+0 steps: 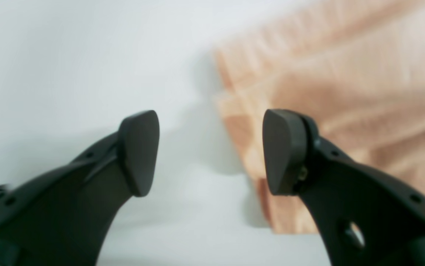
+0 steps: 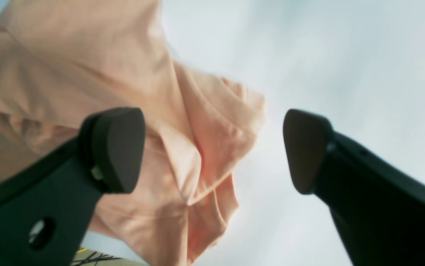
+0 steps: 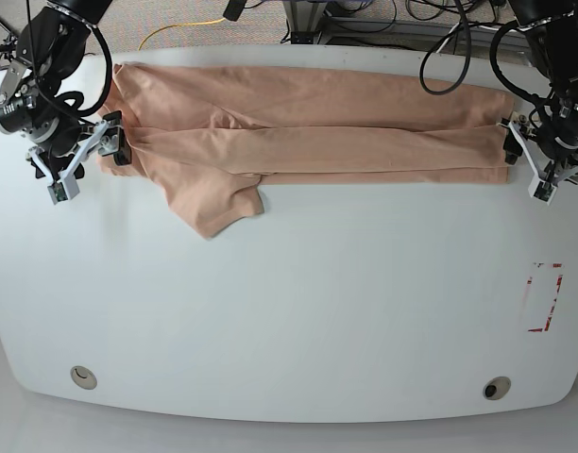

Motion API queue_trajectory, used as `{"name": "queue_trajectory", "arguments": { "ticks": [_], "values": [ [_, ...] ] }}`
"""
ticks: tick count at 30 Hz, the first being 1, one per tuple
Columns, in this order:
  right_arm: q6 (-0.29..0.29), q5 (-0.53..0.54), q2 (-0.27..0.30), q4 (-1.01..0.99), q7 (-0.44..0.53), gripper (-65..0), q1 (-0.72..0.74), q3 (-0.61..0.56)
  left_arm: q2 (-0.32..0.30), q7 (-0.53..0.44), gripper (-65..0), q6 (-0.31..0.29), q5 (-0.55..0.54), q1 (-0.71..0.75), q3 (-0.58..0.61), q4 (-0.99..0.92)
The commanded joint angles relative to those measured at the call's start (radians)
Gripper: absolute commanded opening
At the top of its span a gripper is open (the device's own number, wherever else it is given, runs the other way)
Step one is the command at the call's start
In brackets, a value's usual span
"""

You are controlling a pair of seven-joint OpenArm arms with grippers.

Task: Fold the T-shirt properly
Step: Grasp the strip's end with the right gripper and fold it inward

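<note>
A: Where is the T-shirt (image 3: 308,132) lying?

B: Across the far part of the white counter (image 3: 298,311), folded lengthwise into a long band that runs from one arm to the other. A sleeve flap hangs off the band toward the near side, close to the right arm's end.

A: And the right gripper (image 2: 212,147)?

B: Its fingers (image 2: 116,147) are spread wide, with nothing pinched between them. In its wrist view one finger sits over the rumpled pink cloth and the other over bare counter, with the sleeve's edge in the gap.

A: The left gripper (image 1: 210,151)?

B: Also spread, holding nothing. One of its fingers (image 1: 284,151) is above the corner of the shirt's end, the other above bare white surface.

A: Are either pair touching the fabric?

B: Hard to say; both wrist views are blurred, so I cannot tell contact from hovering. From the base view each gripper sits just beside its end of the band.
</note>
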Motion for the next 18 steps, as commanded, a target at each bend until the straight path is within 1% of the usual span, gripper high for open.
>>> {"name": "queue_trajectory", "arguments": {
  "ticks": [1,3,7,9,11,14,18],
  "values": [
    [0.001,0.013,0.015,0.007,0.021,-9.0,0.032,0.004,0.008,-0.011,-25.6,0.002,-0.011,-0.004,-0.008,0.085],
    [0.001,0.013,0.001,-0.031,0.021,-9.0,0.065,-0.018,0.035,-0.011,-25.6,0.002,-0.009,-0.009,-0.008,0.099],
    [0.001,0.004,-0.006,-0.138,0.025,-9.2,0.157,-0.117,0.075,-0.011,-25.7,0.002,-0.005,-0.032,0.000,0.096],
    [0.001,0.004,-0.008,-0.186,0.032,-10.8,0.192,-0.145,0.092,-0.011,-25.8,0.002,-0.003,-0.038,0.023,0.094],
    [0.001,0.002,-0.008,-0.261,0.053,-14.7,0.235,-0.180,0.109,-0.011,-25.8,0.002,-0.003,-0.029,0.055,0.093],
    [0.001,0.002,-0.008,-0.352,0.087,-18.4,0.276,-0.220,0.124,-0.011,-25.8,0.002,-0.003,-0.008,0.079,0.088],
    [0.001,0.002,-0.008,-0.494,0.162,-18.9,0.351,-0.297,0.124,-0.013,-25.8,0.002,-0.003,-0.009,0.084,0.031]
  ]
}}
